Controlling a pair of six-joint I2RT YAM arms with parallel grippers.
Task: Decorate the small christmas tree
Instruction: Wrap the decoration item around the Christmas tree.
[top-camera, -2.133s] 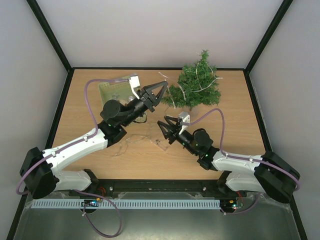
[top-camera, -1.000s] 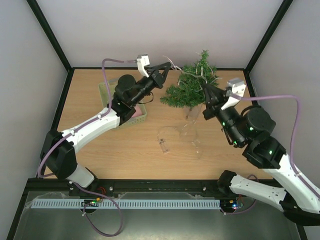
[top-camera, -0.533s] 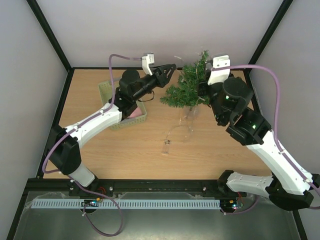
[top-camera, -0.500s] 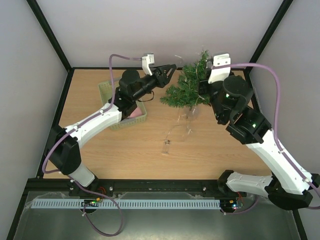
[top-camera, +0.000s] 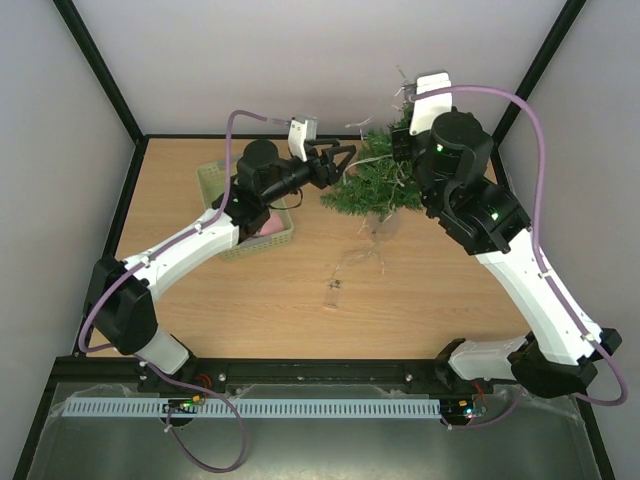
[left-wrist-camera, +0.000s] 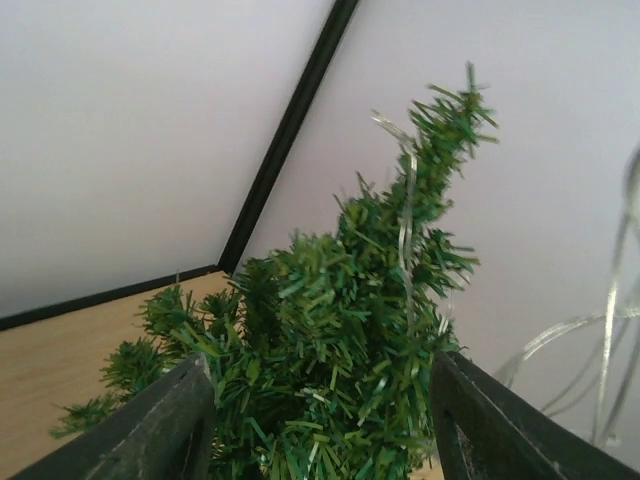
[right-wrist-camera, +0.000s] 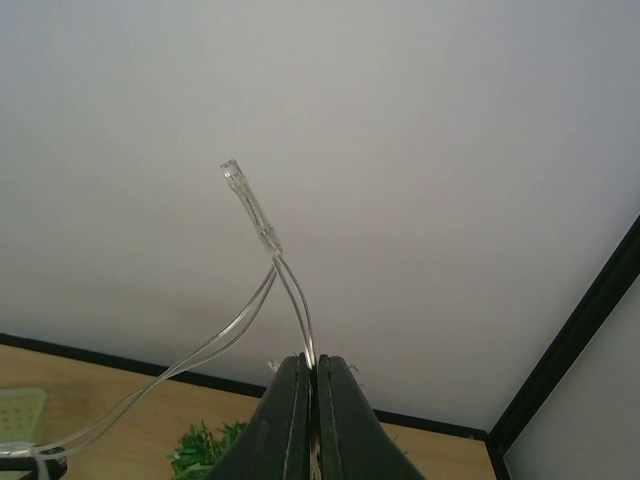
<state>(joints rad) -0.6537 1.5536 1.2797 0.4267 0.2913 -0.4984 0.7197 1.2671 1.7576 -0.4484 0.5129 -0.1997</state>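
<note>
The small christmas tree stands upright at the back of the bench, slightly right of centre and just right of the pale green basket. The right gripper is clenched on the thin clear wire of a light string and holds it high above the treetop, apparently so the strand can drape down over the branches. The string's loose tail trails across the bench in front of the tree. The left gripper hovers at the tree's left flank, released and empty, the branches framed between its fingers, likely poised to steady the tree or tuck the strand in; whether it touches the needles I cannot tell
</note>
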